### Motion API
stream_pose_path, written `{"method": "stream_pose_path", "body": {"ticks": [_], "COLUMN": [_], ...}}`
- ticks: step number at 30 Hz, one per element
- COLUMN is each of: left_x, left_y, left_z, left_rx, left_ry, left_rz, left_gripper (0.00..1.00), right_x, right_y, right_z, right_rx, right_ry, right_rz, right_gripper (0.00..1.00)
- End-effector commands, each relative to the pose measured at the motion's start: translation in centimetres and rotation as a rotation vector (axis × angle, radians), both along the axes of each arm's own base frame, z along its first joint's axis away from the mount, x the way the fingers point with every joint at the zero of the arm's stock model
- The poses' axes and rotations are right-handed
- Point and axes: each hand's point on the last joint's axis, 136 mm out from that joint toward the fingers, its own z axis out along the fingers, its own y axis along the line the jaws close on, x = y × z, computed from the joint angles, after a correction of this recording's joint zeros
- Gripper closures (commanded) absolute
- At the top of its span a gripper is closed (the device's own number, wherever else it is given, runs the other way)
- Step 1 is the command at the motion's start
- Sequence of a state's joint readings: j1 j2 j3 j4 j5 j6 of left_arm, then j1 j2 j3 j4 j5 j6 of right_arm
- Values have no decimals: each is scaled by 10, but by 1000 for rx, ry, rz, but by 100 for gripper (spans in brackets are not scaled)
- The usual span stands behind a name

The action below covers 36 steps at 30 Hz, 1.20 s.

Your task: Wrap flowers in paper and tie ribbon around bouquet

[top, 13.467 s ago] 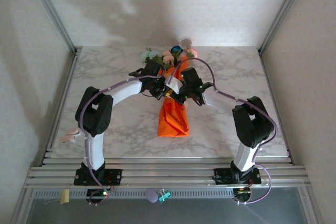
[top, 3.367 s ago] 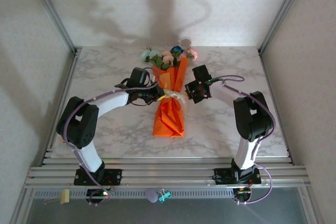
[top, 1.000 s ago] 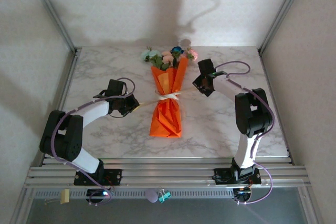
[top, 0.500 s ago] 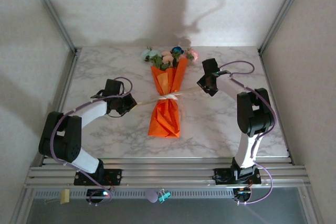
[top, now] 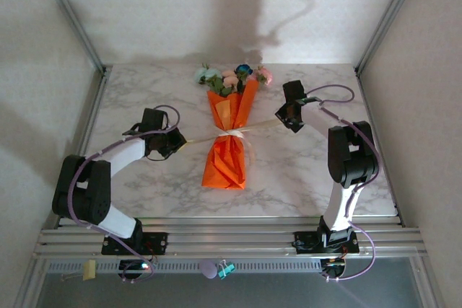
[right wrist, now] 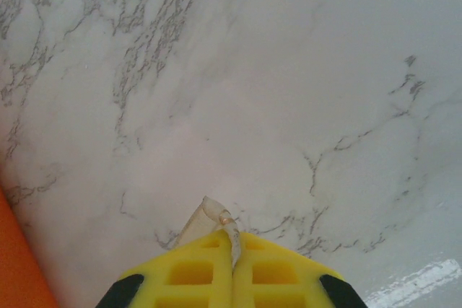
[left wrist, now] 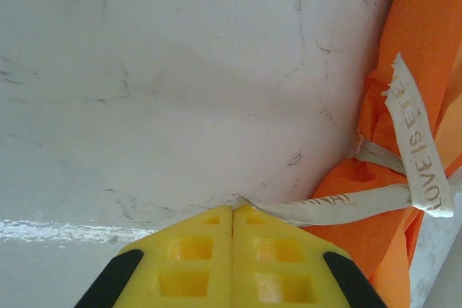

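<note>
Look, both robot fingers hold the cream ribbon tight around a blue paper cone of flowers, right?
No, the paper cone of flowers is bright orange, not blue; the top external view shows it. The left fingers and right fingers do hold the thin cream ribbon tight around it.

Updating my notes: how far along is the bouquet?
Done: flowers wrapped in orange paper, ribbon cinched round its waist. In hand: left gripper and right gripper each shut on a ribbon end, strip stretched taut. Left: probably just letting go.

Yellow jaws pressed together, the left gripper (left wrist: 232,213) pinches the ribbon (left wrist: 339,204) knotted around the paper (left wrist: 427,41).
</note>
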<state>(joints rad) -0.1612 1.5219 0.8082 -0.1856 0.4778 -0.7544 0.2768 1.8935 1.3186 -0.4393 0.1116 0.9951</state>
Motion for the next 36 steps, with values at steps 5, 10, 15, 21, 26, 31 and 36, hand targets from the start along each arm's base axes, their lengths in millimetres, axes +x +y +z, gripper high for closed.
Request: {"method": "stream_pose_path", "body": {"ticks": [5,10,15,21,26,31,36], "left_x": [-12,-15,-15,-15,-14,-17,-19], "left_y": [19,23,26,28,29,29,32], "left_z": [-4,-5,-4,-4,-2,-2,-3], "left_rx": [53,59,58,61,64,67,73], "left_ry": [24,28,25,26,24,27,29], "left_rz": [34,41,50,56,58,55,65], "left_gripper": [100,100,100,100,100,100,100], "right_x": [-3,-3,-4,-4,-4,-4,-5], "right_y": [-29,-34,-36,-41,-41,-42,-46], "right_z": [7,7,7,7,7,6,6], "right_rx": [-63,-65,-68,-67,-65,-67,-76], "right_ry": [-2,-2,0,3,1,3,6], "right_rz": [-44,-52,-56,-65,-68,-71,-74], "right_gripper": [100,100,100,100,100,100,100]}}
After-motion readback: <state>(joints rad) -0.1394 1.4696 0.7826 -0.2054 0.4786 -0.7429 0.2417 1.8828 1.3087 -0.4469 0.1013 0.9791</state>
